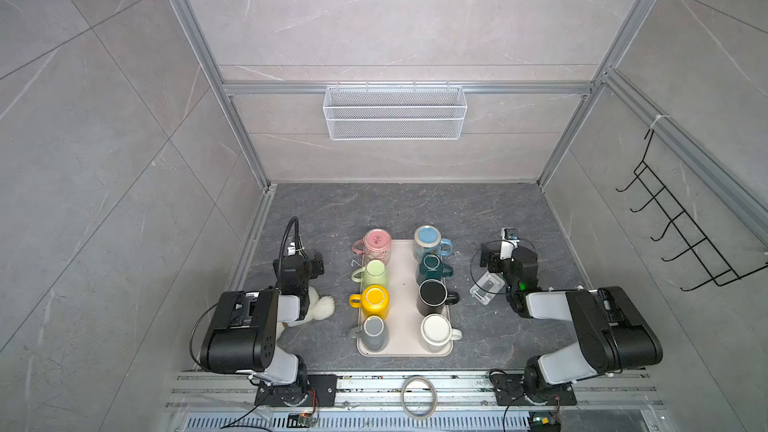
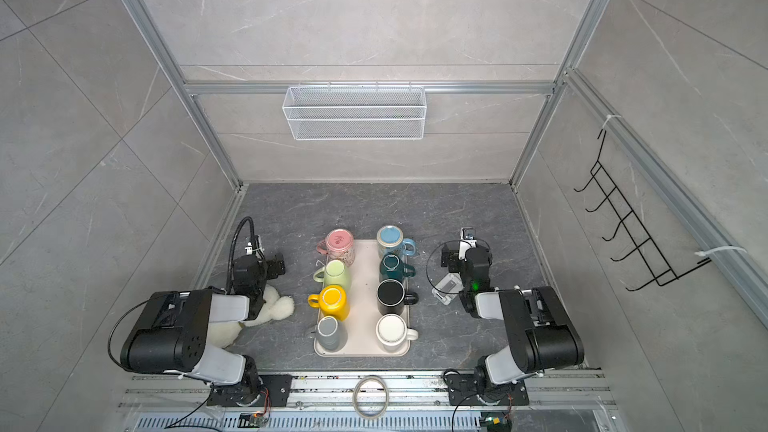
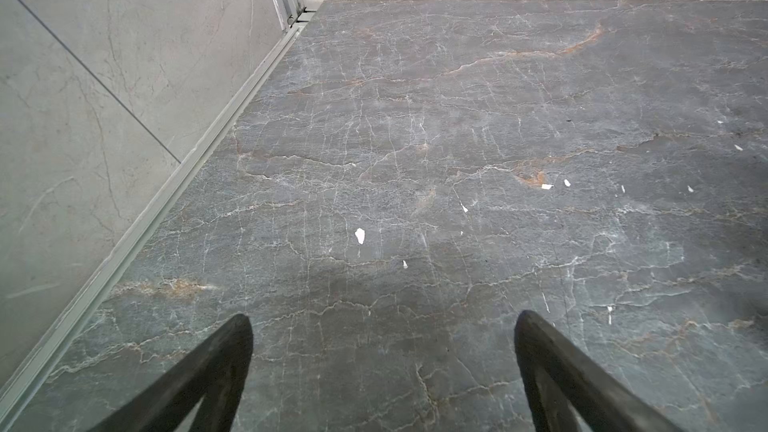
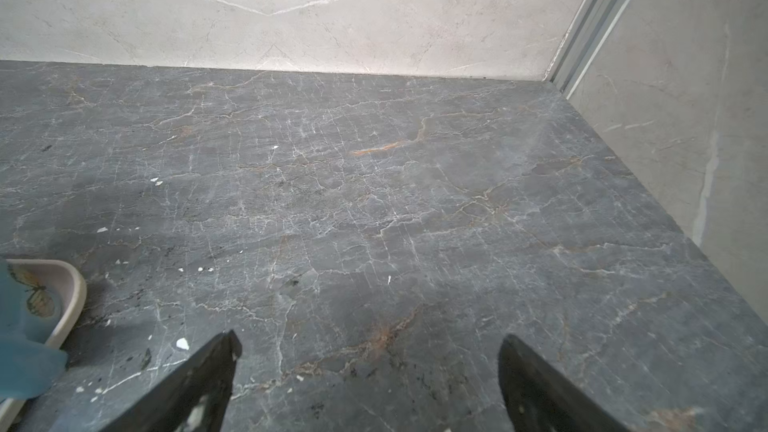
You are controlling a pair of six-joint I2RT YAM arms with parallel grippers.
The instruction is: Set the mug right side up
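Several mugs stand in two rows on a beige tray in both top views: pink, green, yellow, grey, blue, teal, black and white. Most show a flat base upward. My left gripper hangs open over bare floor left of the tray. To the tray's right, my right gripper is open and empty. The right wrist view catches the blue mug and a tray corner.
A white plush toy lies under the left arm. A clear plastic piece lies by the right arm. A wire basket hangs on the back wall, a black hook rack on the right wall. A tape ring sits on the front rail.
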